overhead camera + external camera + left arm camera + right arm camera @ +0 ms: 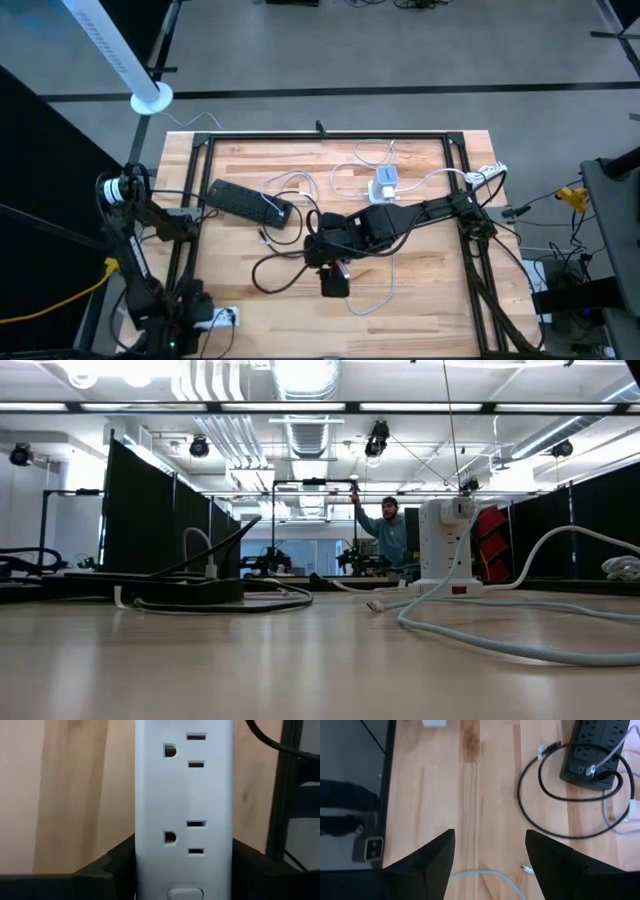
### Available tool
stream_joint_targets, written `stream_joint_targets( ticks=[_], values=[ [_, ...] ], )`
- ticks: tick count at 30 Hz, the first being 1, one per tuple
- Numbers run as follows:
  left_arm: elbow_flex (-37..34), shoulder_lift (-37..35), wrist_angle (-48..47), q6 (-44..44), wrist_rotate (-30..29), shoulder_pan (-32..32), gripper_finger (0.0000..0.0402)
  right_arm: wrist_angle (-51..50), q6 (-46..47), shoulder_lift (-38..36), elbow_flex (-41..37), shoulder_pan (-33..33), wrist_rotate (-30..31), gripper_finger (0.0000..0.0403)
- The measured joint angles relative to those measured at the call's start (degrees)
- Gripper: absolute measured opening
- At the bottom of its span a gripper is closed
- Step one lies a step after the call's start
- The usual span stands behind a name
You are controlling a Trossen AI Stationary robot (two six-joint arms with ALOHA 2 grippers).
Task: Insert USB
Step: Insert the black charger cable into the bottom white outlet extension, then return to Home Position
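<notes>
Progress: judged from the layout, mostly still to do. No gripper holds a plug.
Possibly done: in the right wrist view a white cable (607, 757) already runs into the end of the black strip (597, 747). Whether that is the task's USB I cannot tell.
USB plug: a loose white connector (526, 868) lies on the wood at the lower middle of the right wrist view, just ahead of the fingers, untouched.
Right gripper (490, 865): fingers apart with nothing between them, over the table (420, 300) near the centre of the high view.
Left gripper (182, 870): fingers stand either side of a white strip (184, 795). They look clamped on it, at the lower left of the high view by the table's corner.
Left to do: pick up the plug, line it up with a port, push it in.
In the way: a black cable (555, 795) loops on the wood between gripper and black strip, and white cable crosses it. Either could snag a reach.
Around: a white tower socket (445, 545) stands right of centre in the low view with pale cable in front.
Beyond the table: a person (388, 525) stands far back, arm raised.
</notes>
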Motion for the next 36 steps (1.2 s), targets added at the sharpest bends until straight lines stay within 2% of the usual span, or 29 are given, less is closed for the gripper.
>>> stream_joint_targets(
  ticks=[5,12,23,25,29,31,33,36],
  values=[
    [-1.4,0.3,1.9,3.4,-0.2,0.9,0.0203,1.4,2.7,0.0,0.0,0.3,0.0,0.0223],
    [-4.7,2.5,12.7,5.1,-1.1,0.9,0.0203,2.0,4.4,0.0,0.0,1.0,-0.2,0.0226],
    [-4.7,2.9,13.0,4.9,-0.9,1.0,0.0205,2.7,5.1,0.0,0.0,0.9,0.0,0.0232],
    [-4.9,3.0,12.9,4.7,0.1,1.1,0.0241,2.7,5.0,0.0,0.0,0.8,0.0,0.0234],
    [-4.9,2.4,13.5,5.0,2.3,1.1,0.034,2.8,4.9,0.0,0.0,0.5,0.0,0.0239],
    [-4.9,1.9,13.3,5.0,3.3,1.2,0.0375,3.3,4.5,0.0,0.0,0.1,-0.2,0.0242],
    [-4.9,1.2,12.9,5.0,4.2,1.3,0.039,3.9,4.1,0.0,0.0,-0.2,-0.4,0.0243],
    [-5.0,-0.1,11.9,5.0,4.5,1.9,0.0378,3.9,3.4,0.0,0.0,-0.8,-0.5,0.0246]
  ],
)
